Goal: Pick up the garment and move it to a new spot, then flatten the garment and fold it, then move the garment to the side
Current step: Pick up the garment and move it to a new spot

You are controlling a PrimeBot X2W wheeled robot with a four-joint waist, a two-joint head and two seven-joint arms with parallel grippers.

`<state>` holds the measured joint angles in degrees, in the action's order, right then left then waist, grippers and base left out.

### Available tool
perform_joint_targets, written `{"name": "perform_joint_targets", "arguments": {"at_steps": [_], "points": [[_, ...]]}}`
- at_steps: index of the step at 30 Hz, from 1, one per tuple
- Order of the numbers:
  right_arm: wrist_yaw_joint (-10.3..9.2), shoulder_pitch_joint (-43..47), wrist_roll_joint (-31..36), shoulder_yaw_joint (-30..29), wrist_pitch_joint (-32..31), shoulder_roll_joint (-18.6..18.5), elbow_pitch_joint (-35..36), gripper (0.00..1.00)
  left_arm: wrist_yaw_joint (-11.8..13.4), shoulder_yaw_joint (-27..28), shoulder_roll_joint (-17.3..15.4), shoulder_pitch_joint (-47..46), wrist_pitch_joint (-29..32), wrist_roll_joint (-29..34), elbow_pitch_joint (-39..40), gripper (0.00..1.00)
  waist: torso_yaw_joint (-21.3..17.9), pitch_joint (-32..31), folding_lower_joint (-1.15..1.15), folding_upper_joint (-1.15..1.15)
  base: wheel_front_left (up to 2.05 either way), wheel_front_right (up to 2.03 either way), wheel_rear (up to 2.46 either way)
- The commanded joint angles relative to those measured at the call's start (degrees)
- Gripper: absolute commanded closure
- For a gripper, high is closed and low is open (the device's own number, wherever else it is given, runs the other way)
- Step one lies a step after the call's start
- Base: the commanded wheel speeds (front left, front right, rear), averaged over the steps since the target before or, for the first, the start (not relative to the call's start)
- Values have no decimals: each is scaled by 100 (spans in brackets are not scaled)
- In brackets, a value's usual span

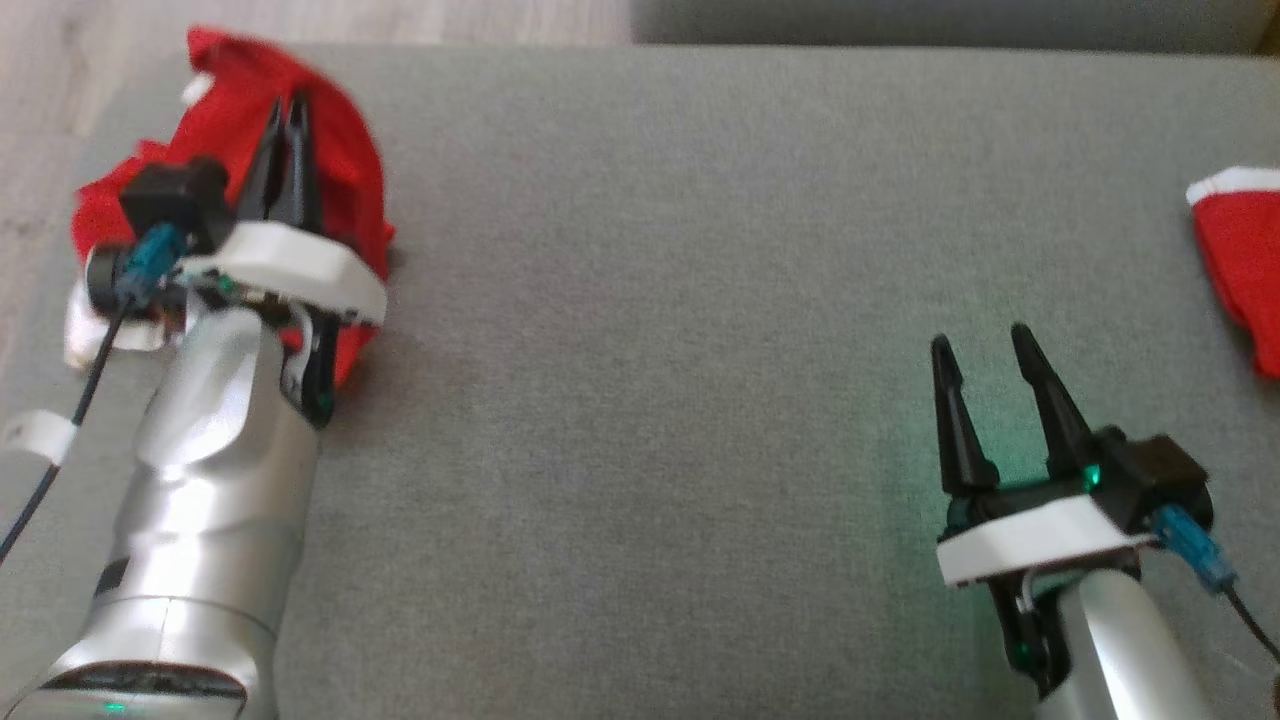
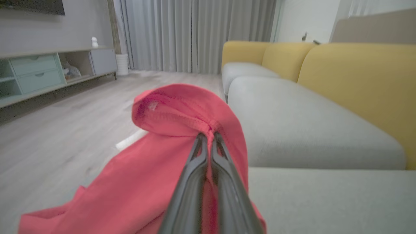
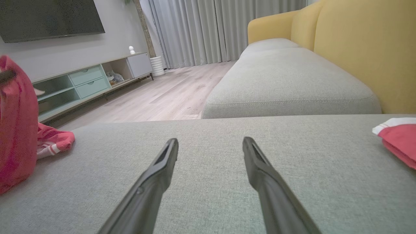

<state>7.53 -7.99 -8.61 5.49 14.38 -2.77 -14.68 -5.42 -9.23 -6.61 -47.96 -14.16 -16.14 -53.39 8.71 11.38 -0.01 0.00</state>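
The 1st step, the pick-up, seems in hand: the left gripper (image 1: 287,105), fingers pressed together, pinches a fold of the red garment (image 1: 345,160), which is bunched at the far-left corner of the grey cushion (image 1: 650,300). Next it probably needs a lift and carry toward the middle, w/o dragging the low part. The right gripper (image 1: 980,340) has its fingers spread apart and holds nothing, over bare cushion.

We see the garment (image 1: 340,150) at far L of the cushion (image 1: 650,350), by its back corner, w/ our left gripper (image 1: 288,110) over it, tips pinched on a fold. Our right gripper (image 1: 982,345) sits front R, fingers spread, well apart from it. A second garment (image 1: 1240,250) lies at the R edge. Sofa (image 3: 286,78) is behind; floor (image 3: 169,97) & cabinet (image 3: 87,83) are beyond on the L
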Motion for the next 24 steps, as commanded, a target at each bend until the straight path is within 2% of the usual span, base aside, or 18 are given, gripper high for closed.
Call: {"name": "perform_joint_targets", "arguments": {"at_steps": [1,8,13,17,24], "points": [[-4,52,-44,112,62,-10,152,0,-28,85,-175,-262,-66,49,324,100,87,-152,1,0,0,0,0],[-4,173,-128,118,62,-10,178,0,-96,-19,-172,328,-82,411,2703,100,185,-448,1,0,0,0,0],[-4,161,-171,162,62,-10,198,0,-102,-115,-201,719,-83,692,3921,100,84,-497,1,0,0,0,0],[-4,139,-216,164,62,-10,217,0,-114,-261,-155,854,-83,792,4380,100,-109,-500,1,0,0,0,0],[-4,52,-342,226,62,-10,264,0,-148,-690,-94,711,-82,894,4627,100,-673,-424,1,0,0,0,0]]}}
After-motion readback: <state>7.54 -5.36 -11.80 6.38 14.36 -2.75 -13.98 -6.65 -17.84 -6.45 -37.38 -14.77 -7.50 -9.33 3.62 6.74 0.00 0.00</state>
